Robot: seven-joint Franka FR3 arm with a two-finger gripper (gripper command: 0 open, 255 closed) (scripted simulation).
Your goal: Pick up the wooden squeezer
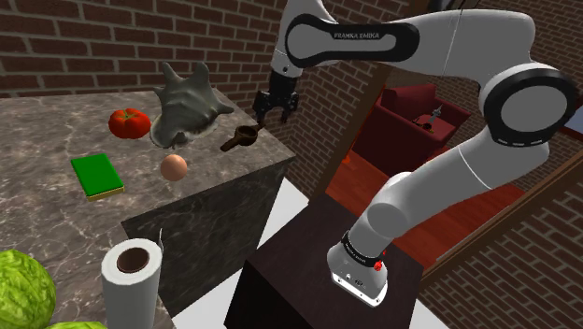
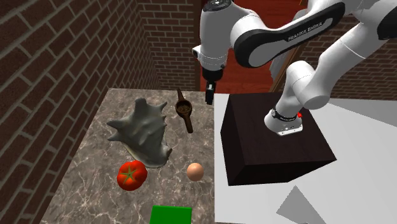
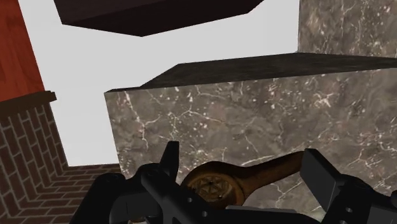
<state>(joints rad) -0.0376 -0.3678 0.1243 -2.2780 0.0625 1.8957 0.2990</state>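
The gripper (image 1: 273,111) is poised over the counter's (image 1: 56,131) right edge, fingers spread apart. The wooden squeezer (image 1: 241,140) is seen lying flat just below-left, with its handle running across the finger gap.

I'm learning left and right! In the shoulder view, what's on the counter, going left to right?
Green block → egg → squeezer. I skipped the tomato and the shell, which overlap those.

Arm (image 1: 439,178): elbow raised, upper link stretched out level.
Gripper (image 1: 274,114): pointing downward, its two fingers standing apart.
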